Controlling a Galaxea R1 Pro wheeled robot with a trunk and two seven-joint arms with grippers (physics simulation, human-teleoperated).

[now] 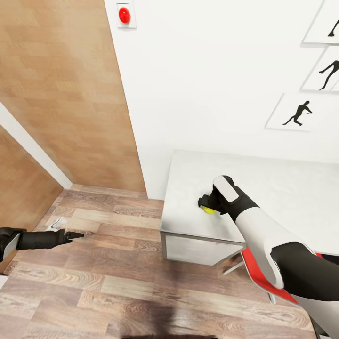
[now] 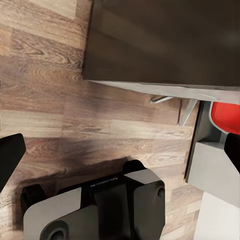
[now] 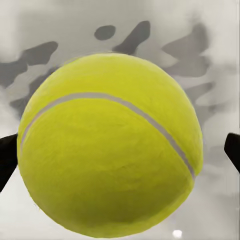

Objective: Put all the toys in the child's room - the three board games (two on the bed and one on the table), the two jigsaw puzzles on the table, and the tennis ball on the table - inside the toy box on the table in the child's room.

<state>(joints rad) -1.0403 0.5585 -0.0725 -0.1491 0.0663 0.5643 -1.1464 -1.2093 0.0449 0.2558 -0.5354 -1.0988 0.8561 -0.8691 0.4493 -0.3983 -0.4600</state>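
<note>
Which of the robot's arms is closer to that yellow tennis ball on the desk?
The right. Its right gripper is at the tennis ball on the table, a finger on either side. The left gripper hangs over the wooden floor, well away from the table.

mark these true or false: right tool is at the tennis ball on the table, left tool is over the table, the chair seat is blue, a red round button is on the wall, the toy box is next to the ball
1. The right tool is at the tennis ball on the table: true.
2. The left tool is over the table: false, it hangs over the wood floor.
3. The chair seat is blue: false, it is red.
4. A red round button is on the wall: true.
5. The toy box sits next to the ball: false, the tabletop around the ball is bare.
</note>
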